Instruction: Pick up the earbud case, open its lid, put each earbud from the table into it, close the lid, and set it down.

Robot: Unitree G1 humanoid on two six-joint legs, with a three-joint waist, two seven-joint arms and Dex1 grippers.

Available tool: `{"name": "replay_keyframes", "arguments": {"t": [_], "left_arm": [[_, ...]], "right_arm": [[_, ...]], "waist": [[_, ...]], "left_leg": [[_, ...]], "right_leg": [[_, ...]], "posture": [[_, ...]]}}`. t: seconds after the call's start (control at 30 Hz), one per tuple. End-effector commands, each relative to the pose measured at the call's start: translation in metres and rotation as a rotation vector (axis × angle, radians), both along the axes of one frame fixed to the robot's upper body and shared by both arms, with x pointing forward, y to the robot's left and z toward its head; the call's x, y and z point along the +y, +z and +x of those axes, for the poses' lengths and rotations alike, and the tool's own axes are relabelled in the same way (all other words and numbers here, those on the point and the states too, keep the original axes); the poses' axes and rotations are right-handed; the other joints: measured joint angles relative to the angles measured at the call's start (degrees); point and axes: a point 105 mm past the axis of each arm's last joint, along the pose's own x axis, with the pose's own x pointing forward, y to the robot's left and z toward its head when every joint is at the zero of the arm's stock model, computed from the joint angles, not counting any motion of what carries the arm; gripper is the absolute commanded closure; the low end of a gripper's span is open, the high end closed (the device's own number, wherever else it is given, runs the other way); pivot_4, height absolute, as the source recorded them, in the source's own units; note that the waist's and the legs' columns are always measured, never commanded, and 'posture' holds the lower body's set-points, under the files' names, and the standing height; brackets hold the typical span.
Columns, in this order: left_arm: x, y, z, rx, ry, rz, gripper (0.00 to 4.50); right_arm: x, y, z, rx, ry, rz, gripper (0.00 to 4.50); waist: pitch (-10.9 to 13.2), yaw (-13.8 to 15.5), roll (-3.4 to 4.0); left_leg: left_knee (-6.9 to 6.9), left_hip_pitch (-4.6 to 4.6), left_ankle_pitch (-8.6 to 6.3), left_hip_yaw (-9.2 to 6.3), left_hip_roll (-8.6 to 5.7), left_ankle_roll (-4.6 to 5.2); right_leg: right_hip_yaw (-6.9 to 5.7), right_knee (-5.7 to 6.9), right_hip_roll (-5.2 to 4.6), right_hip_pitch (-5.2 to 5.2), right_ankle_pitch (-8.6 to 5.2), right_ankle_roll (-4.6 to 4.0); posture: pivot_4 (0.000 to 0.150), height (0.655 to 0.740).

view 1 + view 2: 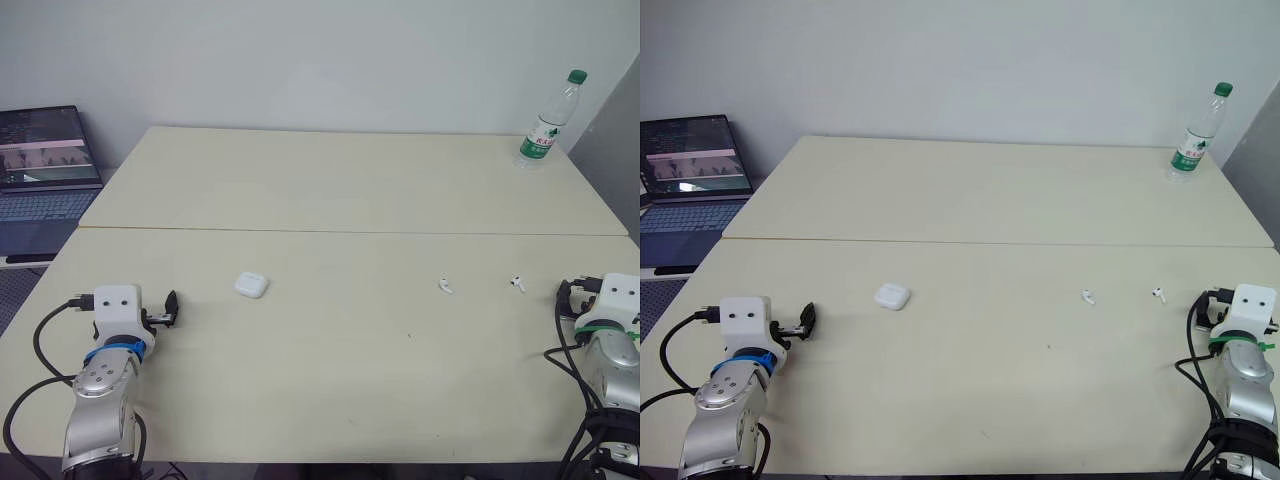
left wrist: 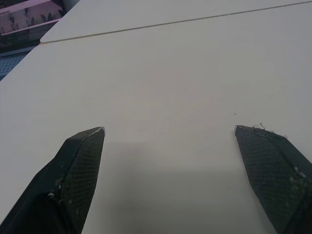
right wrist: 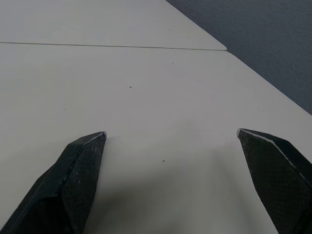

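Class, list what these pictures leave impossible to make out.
Earbud case: too small in the head views to show its hinge side.
Inner earbud and outer earbud: too small to tell which ear each fits.
Bottle: label print too small to read.
Laptop: cut off by the left eye view's left edge.

Table (image 1: 1000,190): pale cream, two tops butted along a seam running side to side.
Earbud case (image 1: 892,296): white, lid down, lying on the near top, left of centre.
First earbud (image 1: 1088,297): white, right of centre, well apart from the case.
Second earbud (image 1: 1158,295): white, further right, near my right gripper (image 1: 1206,305), not touching.
My left gripper (image 1: 806,319): near-left, short of the case.
Water bottle (image 1: 1198,135): upright, green cap, far right corner.
Laptop (image 1: 690,180): open, screen lit, beyond the table's left edge.
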Motion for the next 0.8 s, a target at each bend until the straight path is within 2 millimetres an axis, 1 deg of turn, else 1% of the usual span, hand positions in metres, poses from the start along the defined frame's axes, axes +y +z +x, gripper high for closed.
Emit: {"name": "replay_keyframes", "arguments": {"t": [0.03,0.2,0.53,0.7,0.73,0.8], "left_arm": [[0.007,0.005,-0.003,-0.006,0.022,0.032,0.03],[0.009,0.009,-0.006,-0.026,0.029,0.024,0.03],[0.008,0.019,-0.005,-0.053,0.009,0.015,0.03],[0.005,0.033,-0.004,-0.081,-0.016,0.026,0.03],[0.003,0.037,-0.004,-0.095,-0.023,0.019,0.03],[-0.006,0.051,-0.005,-0.128,-0.081,0.01,0.03]], "right_arm": [[-0.01,0.02,0.001,-0.055,-0.012,-0.036,0.0],[-0.015,0.023,-0.001,-0.055,-0.019,-0.045,0.0],[-0.009,0.025,0.003,-0.066,-0.009,-0.043,0.0],[-0.01,0.03,0.004,-0.077,-0.001,-0.052,0.0],[-0.008,0.033,0.005,-0.082,0.013,-0.064,0.0],[0.001,0.045,0.012,-0.112,0.068,-0.075,0.0]], "waist": [[0.0,0.0,0.0],[0.0,0.0,0.01],[0.0,-0.1,0.01],[0.0,-0.1,0.01],[0.0,-0.1,0.01],[0.0,-0.1,0.01]], "left_leg": [[0.0,0.0,0.0,0.0,0.0,0.0],[0.0,0.02,0.0,0.02,-0.01,0.0],[0.02,0.03,0.0,0.03,0.0,0.0],[0.02,0.01,0.0,0.02,-0.01,0.0],[0.02,0.02,0.0,0.02,-0.01,0.0],[0.02,0.02,0.0,0.02,-0.01,0.0]], "right_leg": [[0.0,0.0,0.0,0.0,0.0,0.0],[0.02,0.0,0.0,0.01,0.0,0.0],[0.03,0.02,0.0,0.01,0.02,0.02],[0.02,0.02,0.0,0.01,0.02,0.02],[0.03,0.02,0.0,0.01,0.02,0.02],[0.03,0.02,0.0,0.01,0.02,0.03]], "posture": [[0.15,0.74],[0.15,0.74],[0.15,0.74],[0.15,0.74],[0.15,0.74],[0.15,0.74]]}}
